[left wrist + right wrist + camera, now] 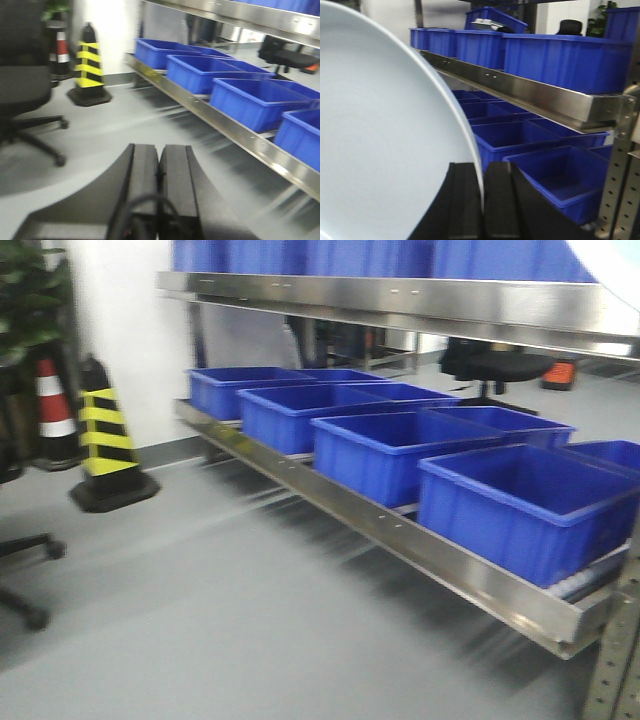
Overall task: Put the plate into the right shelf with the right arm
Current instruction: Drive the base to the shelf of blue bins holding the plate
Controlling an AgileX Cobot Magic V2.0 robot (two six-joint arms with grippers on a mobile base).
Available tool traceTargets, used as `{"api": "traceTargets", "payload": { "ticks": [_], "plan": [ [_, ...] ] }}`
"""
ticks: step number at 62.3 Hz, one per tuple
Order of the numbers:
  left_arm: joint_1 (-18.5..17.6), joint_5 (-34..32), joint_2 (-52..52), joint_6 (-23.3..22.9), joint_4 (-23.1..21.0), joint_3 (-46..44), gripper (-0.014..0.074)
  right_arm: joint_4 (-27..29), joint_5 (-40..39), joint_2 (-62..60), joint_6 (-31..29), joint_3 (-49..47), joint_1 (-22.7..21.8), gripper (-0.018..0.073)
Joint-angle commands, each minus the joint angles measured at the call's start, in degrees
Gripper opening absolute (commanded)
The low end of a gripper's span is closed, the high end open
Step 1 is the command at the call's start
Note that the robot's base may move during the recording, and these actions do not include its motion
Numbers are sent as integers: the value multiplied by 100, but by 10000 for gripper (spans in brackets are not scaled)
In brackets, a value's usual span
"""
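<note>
In the right wrist view my right gripper [481, 167] is shut on the rim of the white plate [385, 130], which stands on edge and fills the left half of that view. The steel right shelf [530, 92] with its flat front rail runs past on the right, blue bins above and below it. The shelf also shows in the front view [400, 302], where the plate's edge shows in the top right corner but no gripper is seen. My left gripper [159, 150] is shut and empty, above the grey floor, left of the shelf's lower rail [220, 125].
Blue bins [520, 500] line the lower shelf level. A perforated steel upright [620, 165] stands at the right. A yellow-black cone [105, 445] and a red-white cone [55, 410] stand by the wall. A black office chair [25, 85] is at the left.
</note>
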Motion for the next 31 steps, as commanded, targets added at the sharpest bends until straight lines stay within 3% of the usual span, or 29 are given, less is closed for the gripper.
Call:
{"api": "traceTargets", "payload": {
  "ticks": [1, 31],
  "plan": [
    [-11, -516, -59, -40, -47, 59, -128, -69, -546, 66, -34, -158, -45, 54],
    [-11, -516, -59, -40, -47, 59, -128, -69, -546, 66, -34, -158, -45, 54]
  ]
}}
